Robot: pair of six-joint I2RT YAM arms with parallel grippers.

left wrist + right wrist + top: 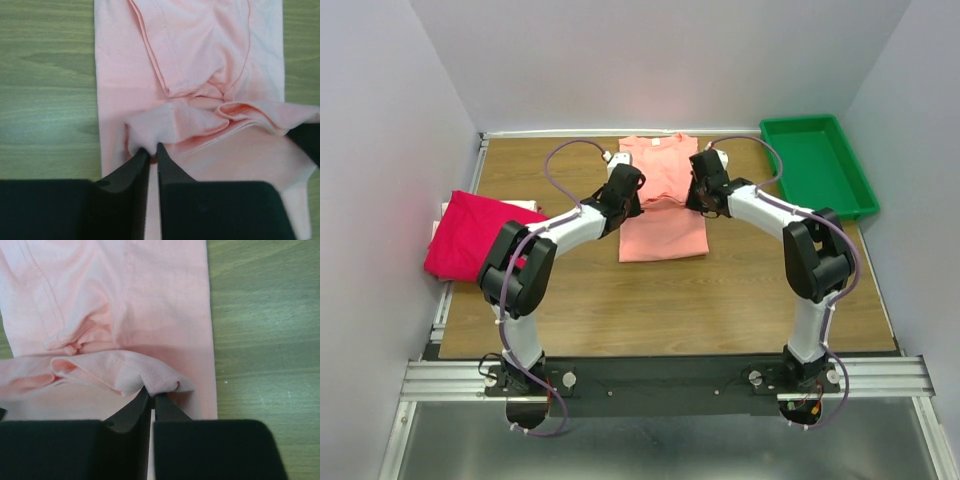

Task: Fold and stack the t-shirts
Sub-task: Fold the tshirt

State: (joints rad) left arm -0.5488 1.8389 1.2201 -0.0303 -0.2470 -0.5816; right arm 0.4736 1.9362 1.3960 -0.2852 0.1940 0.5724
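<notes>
The salmon t-shirt [662,235] lies on the bench [760,290] between the two jaws, a rumpled fold raised across its middle. Right jaws pinch that fold; left jaws stand slightly parted, cloth at their tips.

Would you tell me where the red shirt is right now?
In the top view, the red shirt lies at the table's left edge, beside the left arm's elbow and apart from the pink shirt in the middle.
</notes>
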